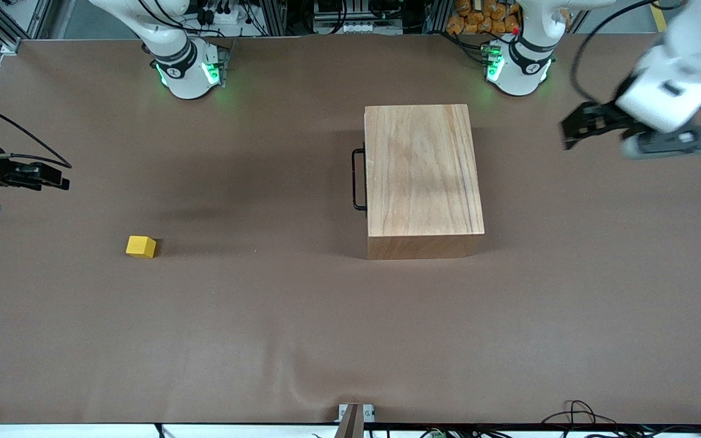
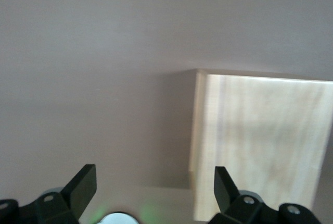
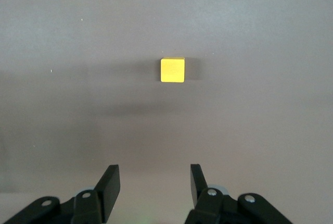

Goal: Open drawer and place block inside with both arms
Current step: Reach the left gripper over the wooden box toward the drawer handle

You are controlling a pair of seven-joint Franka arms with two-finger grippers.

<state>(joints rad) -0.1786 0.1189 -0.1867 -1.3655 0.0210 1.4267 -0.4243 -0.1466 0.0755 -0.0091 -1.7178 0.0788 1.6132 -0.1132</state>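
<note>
The light wood box (image 1: pixel 422 176) stands mid-table with its drawer shut; the thin black wire handle (image 1: pixel 358 180) faces the right arm's end. The box also shows in the left wrist view (image 2: pixel 260 140). The small yellow block (image 1: pixel 141 246) lies on the mat toward the right arm's end, nearer to the front camera than the box; it also shows in the right wrist view (image 3: pixel 172 70). My left gripper (image 1: pixel 571 130) is open and empty, up over the mat at the left arm's end beside the box. My right gripper (image 1: pixel 58 179) is open and empty, over the mat at the right arm's end.
The brown mat (image 1: pixel 326 328) covers the whole table. The two green-lit arm bases (image 1: pixel 189 70) (image 1: pixel 518 67) stand along the table's edge farthest from the front camera. A small clamp (image 1: pixel 355 413) sits at the edge nearest the front camera.
</note>
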